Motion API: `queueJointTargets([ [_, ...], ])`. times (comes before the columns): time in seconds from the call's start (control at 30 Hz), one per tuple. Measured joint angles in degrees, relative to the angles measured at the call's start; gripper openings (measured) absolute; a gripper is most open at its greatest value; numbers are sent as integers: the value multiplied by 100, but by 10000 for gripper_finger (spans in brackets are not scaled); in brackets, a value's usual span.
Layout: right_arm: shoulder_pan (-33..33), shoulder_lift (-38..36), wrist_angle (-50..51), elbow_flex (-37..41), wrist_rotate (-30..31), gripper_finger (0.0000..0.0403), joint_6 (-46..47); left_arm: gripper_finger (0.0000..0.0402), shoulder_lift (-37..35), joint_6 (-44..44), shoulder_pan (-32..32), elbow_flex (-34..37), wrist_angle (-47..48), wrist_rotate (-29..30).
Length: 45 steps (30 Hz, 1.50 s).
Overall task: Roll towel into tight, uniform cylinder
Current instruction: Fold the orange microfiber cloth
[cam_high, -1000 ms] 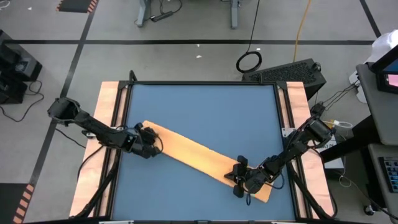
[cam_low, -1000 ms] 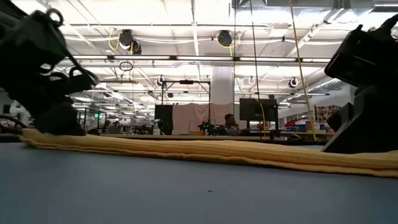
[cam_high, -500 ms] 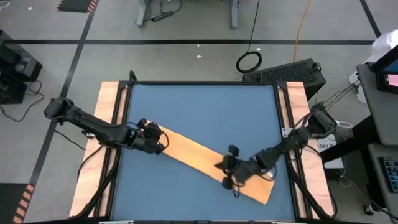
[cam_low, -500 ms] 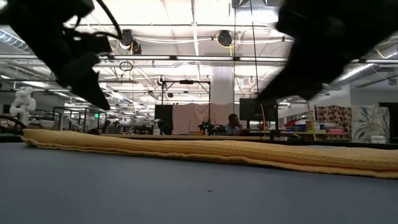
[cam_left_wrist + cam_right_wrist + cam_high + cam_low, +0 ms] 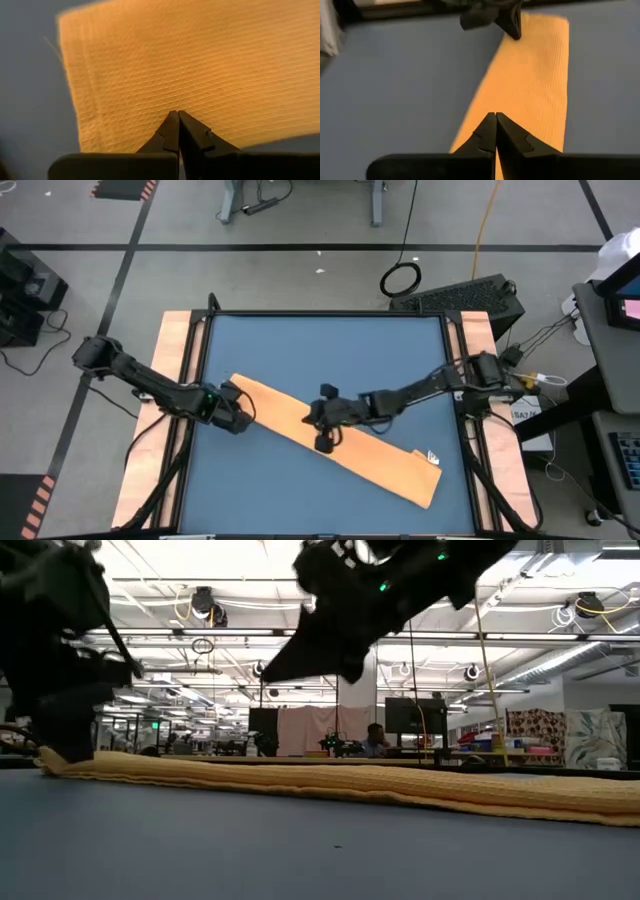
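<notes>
Left gripper sits at the towel's left end, fingers pressed together with nothing between them, tips down on the fabric near its edge. Towel lies flat as a long folded strip running diagonally across the blue table, from left-centre down to the front-right corner, not rolled, small white tag at the right end. Right gripper hangs over the strip's middle, clear of it in the low view, fingers also closed and empty, pointing along the strip toward the left gripper
</notes>
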State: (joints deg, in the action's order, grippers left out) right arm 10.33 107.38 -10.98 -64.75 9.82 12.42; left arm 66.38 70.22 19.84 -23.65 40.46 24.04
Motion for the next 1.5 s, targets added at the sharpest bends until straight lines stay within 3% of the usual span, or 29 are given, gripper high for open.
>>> queueJointTargets([
  [0.13, -60, 533, 525, -623, -134, 0, -278, 4, 91, -3, -155, 455, -973, 386],
  [0.27, -71, 942, 1005, -1144, -117, 0, -543, 4, 213, -81, -312, 572, -1131, 1148],
  [0.43, -223, 1168, 1399, -1471, -85, 0, -833, 4, 322, -857, -629, 569, -1810, 2064],
  [0.6, -534, 1124, 1440, -1527, -72, 0, -1046, 4, 166, -1528, -755, 330, -1841, 2135],
  [0.73, -903, 1103, 1424, -1705, -131, 0, -1208, 4, -63, -1536, -649, -63, -1338, 1941],
  [1.03, -1606, 1366, 1531, -2082, -1385, 0, -1194, 4, -728, -2003, -146, -925, -627, 1987],
  [1.23, -1727, 1850, 1580, -2594, -1726, 0, -1164, 4, -1337, -2126, 135, -1082, -55, 2592],
  [1.5, -1664, 2257, 1533, -2835, -1752, 0, -1300, 4, -1625, -2165, 266, -1059, -67, 2563],
])
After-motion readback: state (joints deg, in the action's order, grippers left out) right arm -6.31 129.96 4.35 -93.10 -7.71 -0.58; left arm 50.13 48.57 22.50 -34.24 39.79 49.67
